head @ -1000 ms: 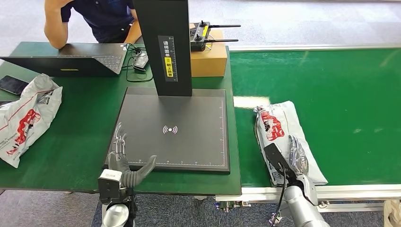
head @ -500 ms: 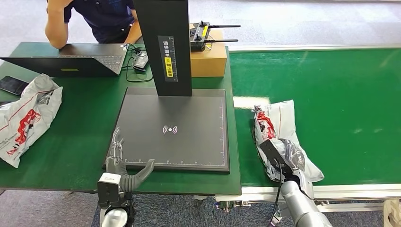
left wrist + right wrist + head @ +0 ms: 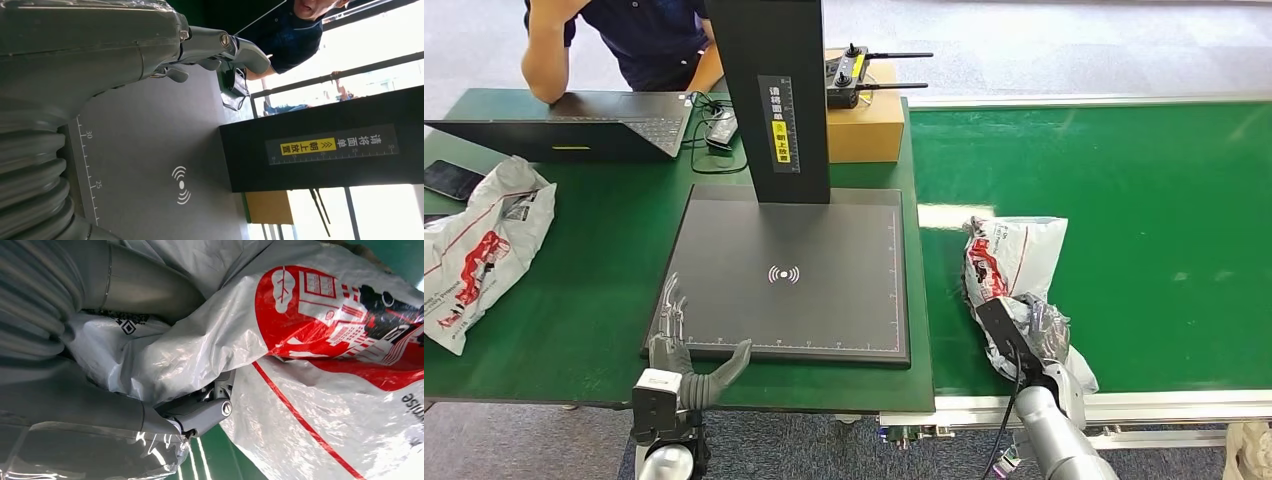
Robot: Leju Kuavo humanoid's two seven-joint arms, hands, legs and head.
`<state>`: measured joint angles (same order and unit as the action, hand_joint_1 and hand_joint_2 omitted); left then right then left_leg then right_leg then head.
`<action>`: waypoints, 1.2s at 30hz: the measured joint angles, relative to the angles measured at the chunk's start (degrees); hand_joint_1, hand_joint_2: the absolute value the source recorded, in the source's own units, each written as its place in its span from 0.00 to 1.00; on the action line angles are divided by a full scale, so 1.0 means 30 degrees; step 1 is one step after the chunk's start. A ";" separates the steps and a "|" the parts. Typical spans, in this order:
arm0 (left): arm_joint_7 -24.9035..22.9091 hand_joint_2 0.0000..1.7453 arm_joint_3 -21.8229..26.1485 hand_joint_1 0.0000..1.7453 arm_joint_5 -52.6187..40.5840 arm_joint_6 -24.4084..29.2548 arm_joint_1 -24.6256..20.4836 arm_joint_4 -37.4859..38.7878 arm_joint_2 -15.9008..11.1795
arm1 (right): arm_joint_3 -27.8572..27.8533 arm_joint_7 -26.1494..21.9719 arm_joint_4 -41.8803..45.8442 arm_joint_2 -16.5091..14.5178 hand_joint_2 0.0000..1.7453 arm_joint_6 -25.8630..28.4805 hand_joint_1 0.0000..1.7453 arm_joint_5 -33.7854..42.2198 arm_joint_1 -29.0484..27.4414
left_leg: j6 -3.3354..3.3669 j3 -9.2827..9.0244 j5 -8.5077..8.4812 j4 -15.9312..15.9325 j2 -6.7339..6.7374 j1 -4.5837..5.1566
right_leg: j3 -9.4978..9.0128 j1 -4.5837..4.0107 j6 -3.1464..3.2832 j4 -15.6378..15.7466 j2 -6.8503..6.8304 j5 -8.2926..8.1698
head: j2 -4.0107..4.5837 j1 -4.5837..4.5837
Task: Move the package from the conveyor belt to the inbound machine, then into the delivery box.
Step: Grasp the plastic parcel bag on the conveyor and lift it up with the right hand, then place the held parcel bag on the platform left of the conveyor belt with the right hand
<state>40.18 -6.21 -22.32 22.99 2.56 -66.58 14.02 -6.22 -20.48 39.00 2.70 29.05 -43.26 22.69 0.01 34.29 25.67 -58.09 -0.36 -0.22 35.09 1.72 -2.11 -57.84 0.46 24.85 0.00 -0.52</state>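
Head view: the robot's right hand (image 3: 1036, 335) gripped the near end of the crumpled grey plastic mailing package with red printing (image 3: 1014, 265), which lay on the green conveyor belt (image 3: 1144, 190) just to the right of the flat black inbound machine with its upright black column (image 3: 794, 270). Bunched film was all the hand held, so the slack bag looked likely to sag or slide free once lifted, and it could catch the machine's right edge if carried low. The left hand (image 3: 686, 355) hovered at the machine's near left corner, fingers apart and holding nothing. A second grey and red package (image 3: 479, 245) lay on the green table well to the left of the machine, and a person in a dark shirt (image 3: 634, 30) sat at an open dark laptop (image 3: 574, 125) beyond the machine's left side.

Left wrist view: the spread, empty left hand (image 3: 200, 47) hung above the machine's dark scale-marked plate (image 3: 150, 165), near its white signal mark (image 3: 181, 185). Held there, it could get in the way of the package's landing.

Right wrist view: the right hand (image 3: 150, 405) clutched gathered folds of the package (image 3: 320, 340), the glossy film puckered round a thick grey thumb. Such slippery plastic could creep out of the grasp, and the small black code (image 3: 126, 326), sitting in a crease beside the hand, might end up turned away from the machine.
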 joint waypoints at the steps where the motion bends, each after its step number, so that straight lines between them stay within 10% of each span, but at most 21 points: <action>1: 0.0002 1.00 0.0025 0.00 -0.0015 -0.0009 -0.0001 0.0000 0.0018 | 0.0082 -0.0134 0.0563 -0.0056 1.00 0.0066 1.00 0.0268 -0.0249 | 0.0000 0.0001 0.0000 0.0001 0.0001 0.0000 | 0.0002 0.0000 0.0000 0.0000 0.0001 0.0001 | 0.0000 0.0000; 19: 0.0007 1.00 -0.0046 0.00 0.0834 0.0541 -0.0024 0.0000 0.0102 | 0.4558 -0.4095 1.1638 -0.0747 1.00 0.2894 0.92 0.1931 -0.3796 | -0.0002 0.0002 0.0001 0.0007 0.0005 -0.0001 | 0.0007 0.0001 0.0002 -0.0001 0.0003 0.0005 | 0.0000 0.0004; 36: 0.0015 1.00 -0.0397 0.00 0.1820 0.1284 0.0566 -0.0390 -0.0191 | 0.9031 -0.3379 0.9138 -0.0898 1.00 0.3431 0.85 -0.3008 -0.1066 | 0.0002 0.0010 -0.0004 0.0010 -0.0002 -0.0002 | 0.0007 0.0000 0.0003 -0.0011 -0.0007 0.0006 | 0.0000 0.0002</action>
<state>40.23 -7.40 -16.86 26.84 4.26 -67.75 13.45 20.87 -30.62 66.41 0.01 39.35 -52.29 19.49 0.02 34.32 25.66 -58.06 -0.37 -0.22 35.11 1.72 -2.10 -57.88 0.44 24.87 0.00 -0.51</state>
